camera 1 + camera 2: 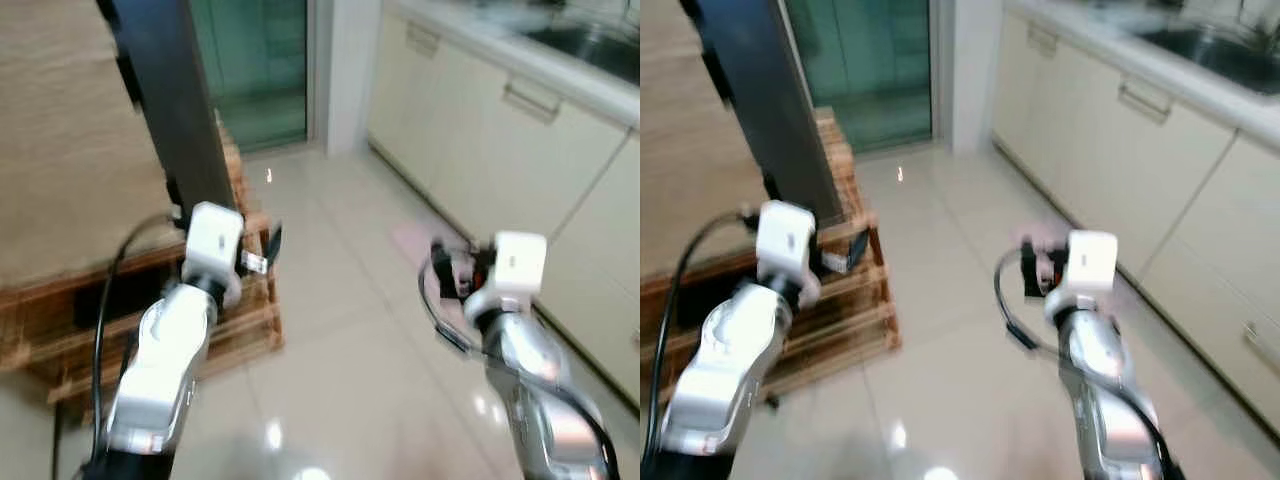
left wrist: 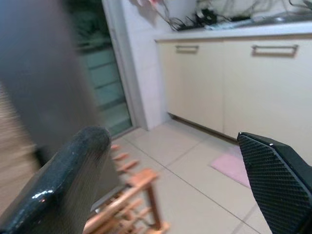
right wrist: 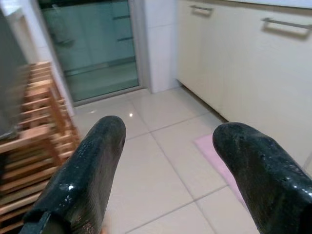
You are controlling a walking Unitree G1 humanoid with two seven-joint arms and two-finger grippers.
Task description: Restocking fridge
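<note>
Both arms are raised in front of me over a glossy tiled floor [image 1: 340,370]. My left gripper [image 1: 268,243] is open beside a wooden slatted rack [image 1: 245,325], and its wrist view shows the gripper [image 2: 170,141] with its two black fingers wide apart and nothing between them. My right gripper [image 1: 445,268] is open above a pink mat [image 1: 415,240]; in its wrist view the gripper [image 3: 170,131] holds nothing. The views are blurred. A tall dark panel [image 1: 175,100] stands on the rack at my left.
Cream base cabinets [image 1: 500,150] with bar handles run along the right under a worktop with a sink [image 1: 590,45]. A green-tinted glass door [image 1: 260,60] lies straight ahead. A beige surface [image 1: 70,150] stands at far left. A black cable [image 1: 110,290] hangs by the left arm.
</note>
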